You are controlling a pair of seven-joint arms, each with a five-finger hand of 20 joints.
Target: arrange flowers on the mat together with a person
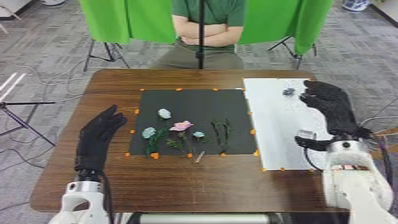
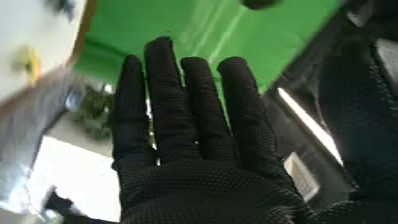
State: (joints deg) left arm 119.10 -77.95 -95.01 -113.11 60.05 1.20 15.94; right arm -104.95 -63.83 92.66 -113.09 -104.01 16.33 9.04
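In the head view my left hand is held up left of the black mat, fingers straight. My right hand is over the white sheet's right edge; in the right wrist view the same hand has straight fingers, holding nothing. On the mat lie a pale blue bloom, another pale blue flower at the left, a pink flower in the middle and a small light blue one beside it. Green stems lie towards the mat's right. A small grey-blue flower is on the white sheet.
The white sheet adjoins the mat's right side on the brown table. Orange tape bits dot the mat's borders. A short pale stick lies at its front edge. A thin black pole stands behind the table's far edge.
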